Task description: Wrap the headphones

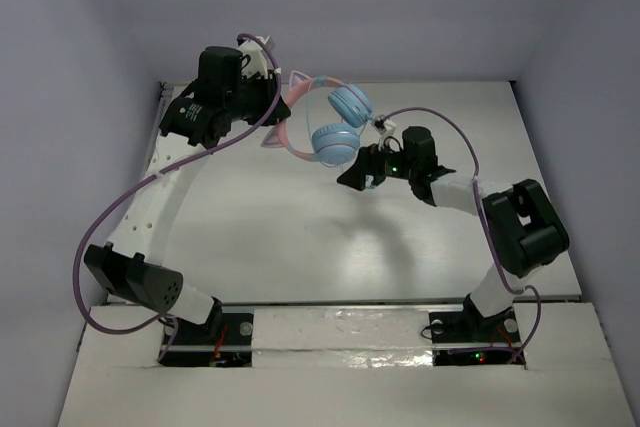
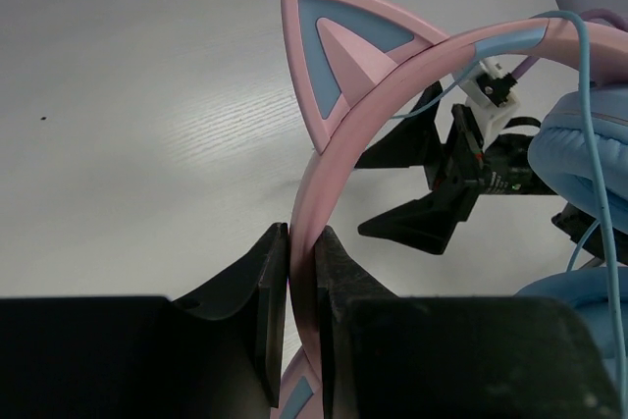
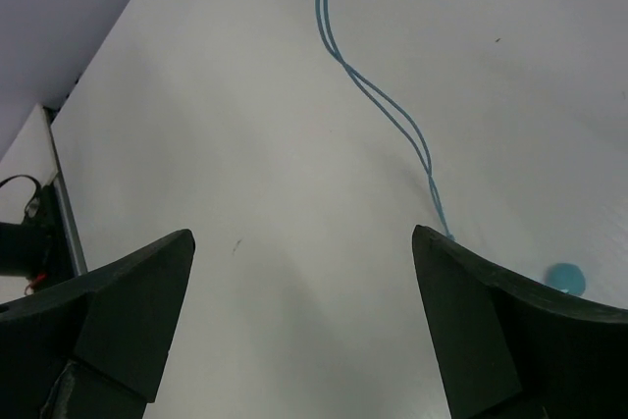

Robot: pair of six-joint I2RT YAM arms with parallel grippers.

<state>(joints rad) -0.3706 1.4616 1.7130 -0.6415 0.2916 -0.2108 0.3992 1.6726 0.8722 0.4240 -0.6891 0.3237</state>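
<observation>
**Left hand** [image 2: 302,235]: the fingers are pressed together on the pink headband [image 2: 306,193], which is pinched edge-on between the two dark pads. Above the grip the band is seen to curve up and to the right, and a pink cat ear [image 2: 339,56] with a blue inner face is carried on it. The headphones [image 1: 335,127] are thus held by the band over the far half of the bench [image 1: 300,237], near the middle of its far edge. The two light-blue ear cups [image 1: 349,102] are turned toward the right arm.

**Right hand** [image 3: 302,237]: the fingers are spread wide and nothing is held between them. In the top view this hand is placed just beside the lower ear cup, on the side toward the bench's right edge.

**Cable** [image 3: 388,115]: in the right wrist view two thin pale-blue strands are seen side by side against the bench surface. They run from the top of the frame down to the edge of one finger; whether that finger is touched cannot be told. In the left wrist view a strand is draped over the headband and hangs past an ear cup.
</observation>
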